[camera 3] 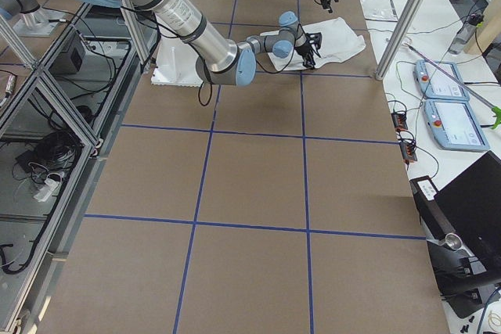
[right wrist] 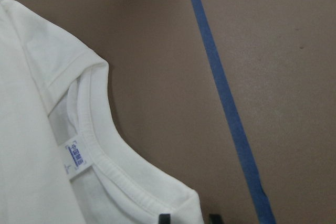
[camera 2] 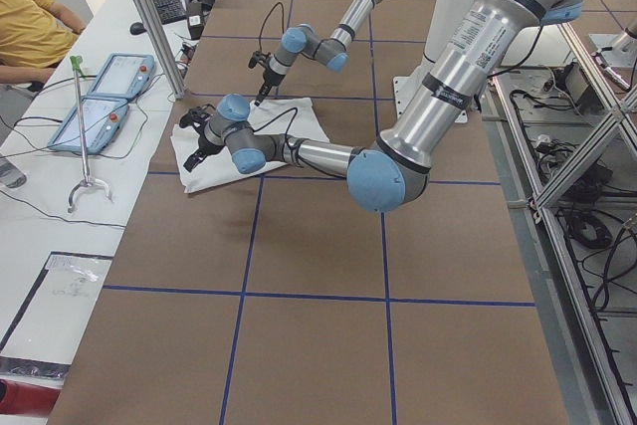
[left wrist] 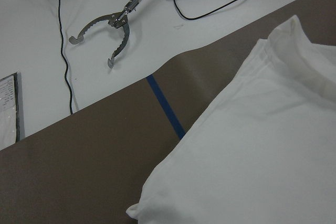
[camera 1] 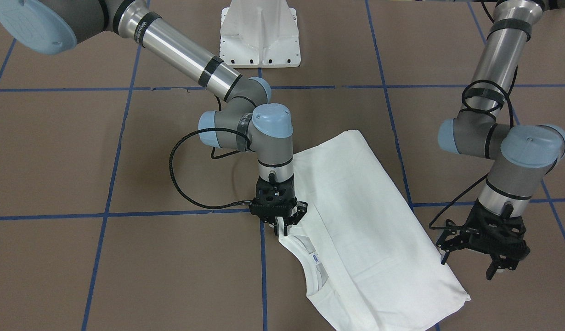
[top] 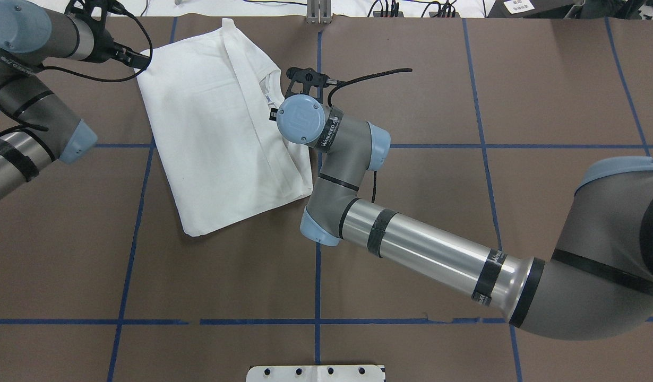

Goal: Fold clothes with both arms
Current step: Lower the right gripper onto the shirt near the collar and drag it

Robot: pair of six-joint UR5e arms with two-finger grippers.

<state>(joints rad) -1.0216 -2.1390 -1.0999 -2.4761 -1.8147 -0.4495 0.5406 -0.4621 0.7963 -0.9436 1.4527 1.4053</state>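
Observation:
The white shirt [camera 1: 365, 220] lies folded into a long strip, plain side up, on the brown table [camera 1: 57, 151]. Its ribbed neck [right wrist: 100, 145] and small label [right wrist: 75, 156] face my right side. My right gripper [camera 1: 281, 228] slants down at the shoulder corner beside the neck. Its fingertips [right wrist: 165, 217] are close together on the cloth edge, which still rests flat. My left gripper [camera 1: 467, 266] hangs open just off the shirt's opposite long edge, holding nothing. The left wrist view shows that shirt corner [left wrist: 252, 156] and no fingers.
The white pedestal base [camera 1: 259, 37] stands at the robot's side of the table. Blue tape lines [camera 1: 263, 276] cross the surface. Beyond the far edge is a white bench with teach pendants [camera 2: 109, 97] and a metal grabber tool [left wrist: 113, 30]. A seated person [camera 2: 30, 27] is nearby.

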